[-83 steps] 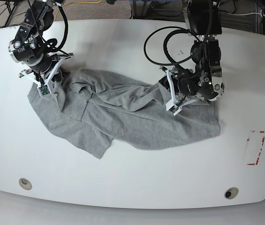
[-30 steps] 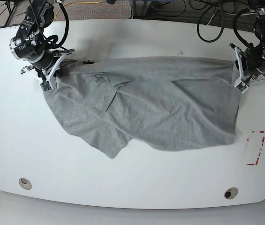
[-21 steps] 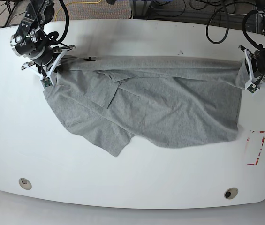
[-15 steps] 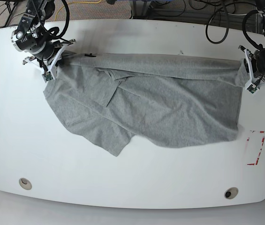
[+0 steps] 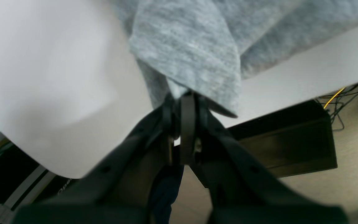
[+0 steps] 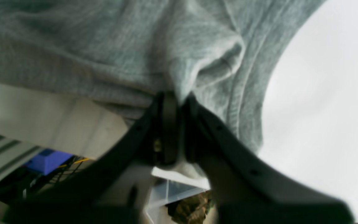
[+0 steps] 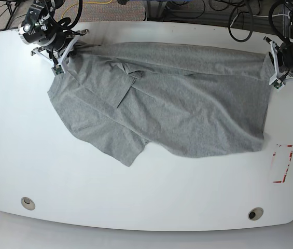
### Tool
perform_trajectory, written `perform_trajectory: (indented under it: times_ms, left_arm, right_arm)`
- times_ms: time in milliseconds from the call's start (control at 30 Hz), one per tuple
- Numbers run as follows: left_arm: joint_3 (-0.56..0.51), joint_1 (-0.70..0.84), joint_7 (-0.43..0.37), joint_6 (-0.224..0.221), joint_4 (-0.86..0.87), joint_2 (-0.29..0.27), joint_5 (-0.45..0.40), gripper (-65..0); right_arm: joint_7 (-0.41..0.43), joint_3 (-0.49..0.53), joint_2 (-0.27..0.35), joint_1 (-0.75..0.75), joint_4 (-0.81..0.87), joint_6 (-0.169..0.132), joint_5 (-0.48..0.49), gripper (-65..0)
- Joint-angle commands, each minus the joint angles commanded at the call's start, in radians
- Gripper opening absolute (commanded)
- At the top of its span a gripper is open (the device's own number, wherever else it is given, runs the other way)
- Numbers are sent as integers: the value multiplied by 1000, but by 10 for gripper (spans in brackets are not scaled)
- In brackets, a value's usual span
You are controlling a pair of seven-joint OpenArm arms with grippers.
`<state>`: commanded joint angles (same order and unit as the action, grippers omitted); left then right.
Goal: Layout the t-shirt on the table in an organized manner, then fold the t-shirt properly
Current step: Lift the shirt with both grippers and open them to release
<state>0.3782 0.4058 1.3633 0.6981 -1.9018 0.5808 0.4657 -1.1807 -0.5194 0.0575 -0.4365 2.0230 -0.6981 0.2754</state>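
Looking across the near edge of the table (image 7: pixel 136 207), I see two round grommet holes (image 7: pixel 27 203) and a red-and-white tape mark (image 7: pixel 282 163). Farther back the t-shirt (image 7: pixel 177 104) lies spread, plain grey side up, one sleeve creased. At the far corners, the right gripper (image 7: pixel 58 58) and left gripper (image 7: pixel 272 72) each pinch its top edge, jaws apparently closed tight on cloth.

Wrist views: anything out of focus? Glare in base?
Left wrist: left tool dark and soft, t-shirt weave sharper. Right wrist: right tool blurred and underlit, cloth fairly clear. Base: sharp overall, soft sheen on the table, no hard glare.
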Motion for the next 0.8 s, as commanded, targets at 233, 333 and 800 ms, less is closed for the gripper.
perform_trajectory:
  times_ms: [233,333,800]
  left_arm:
    - [2,2,0,0,2,21,0,-635]
    - [2,2,0,0,2,32,2,-635]
    - [2,11,-2,0,2,55,0,-635]
  right_arm:
    - [0,-2,5,-21,-2,0,0,-336]
    - [0,-2,2,-21,0,0,2,-333]
    - [-32,-195,5,81,-8,0,124,-331]
